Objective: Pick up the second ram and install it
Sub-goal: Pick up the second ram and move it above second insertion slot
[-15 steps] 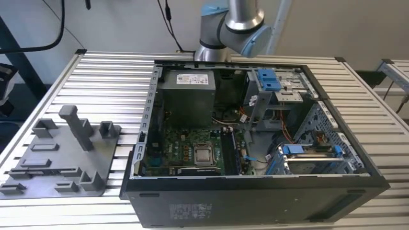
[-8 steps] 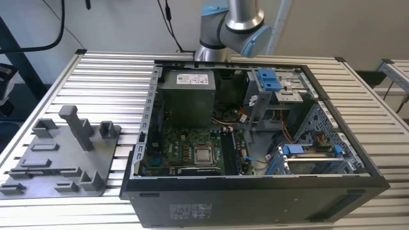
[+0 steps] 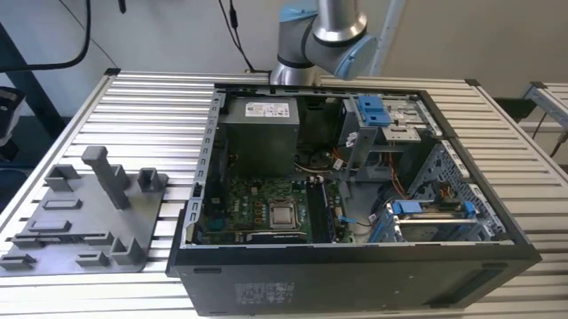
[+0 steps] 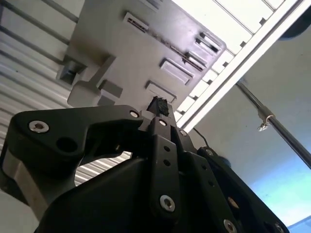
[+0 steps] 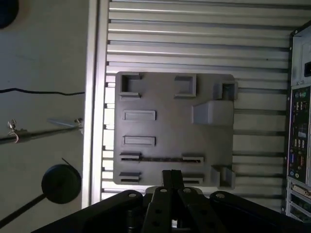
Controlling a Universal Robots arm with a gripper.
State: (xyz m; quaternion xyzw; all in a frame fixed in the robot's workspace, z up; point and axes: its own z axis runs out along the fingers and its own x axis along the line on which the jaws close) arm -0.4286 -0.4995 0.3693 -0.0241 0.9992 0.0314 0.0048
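On exterior view's left: flat grey plastic tray (image 3: 53,256) w/ upright post (image 3: 106,176), sitting on slatted aluminium table (image 3: 151,100). First wrist view looks down on the tray. A thin dark flat memory stick, taken as the second ram (image 5: 160,158), stands on edge in a long tray slot btwn two end brackets, not yet lifted. Black two-finger gripper (image 5: 171,175) hangs above tray; fingers look pressed together, nothing held. Centre: open black PC case (image 3: 355,279), green motherboard (image 3: 257,206) exposed. Grey robot arm (image 3: 324,33) behind case. Handling, my est.: ram light, stiff, thin; chips and contact edge fragile. Pinch flat faces mid-length nr top edge, keep square, no twist.
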